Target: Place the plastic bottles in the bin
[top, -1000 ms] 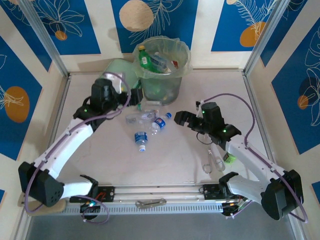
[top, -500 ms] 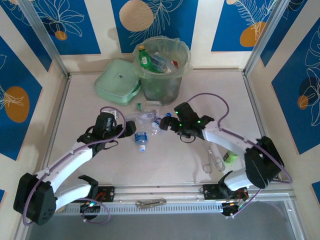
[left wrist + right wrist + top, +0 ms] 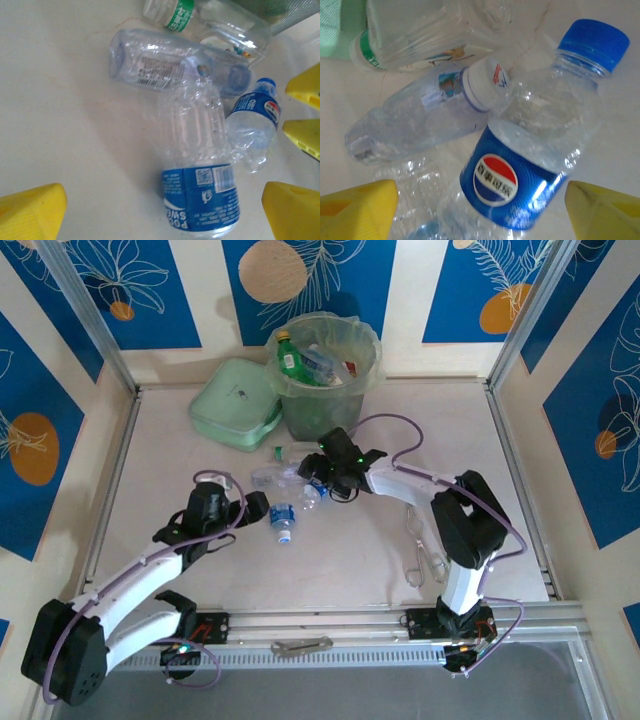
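Right hand (image 3: 481,202) wide around the Pepsi-logo bottle (image 3: 530,145); left hand (image 3: 162,212) wide too, over the blue-label bottle (image 3: 200,197) beside it reading "PO… SWE".

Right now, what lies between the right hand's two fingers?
The right wrist view shows a clear bottle with a blue label and cap lying on the table between the right hand's yellow fingers.

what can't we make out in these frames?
Bin, top view: bottles lower down, blurred by its cloudy wall and liner; no count.
Blue-labelled bottle, right wrist view: base cut off by the bottom edge; in the top view the right hand mostly covers it.
Nearest bottle, left wrist view: label blurred, bottom cropped.
Tongs, top view: too small for detail.
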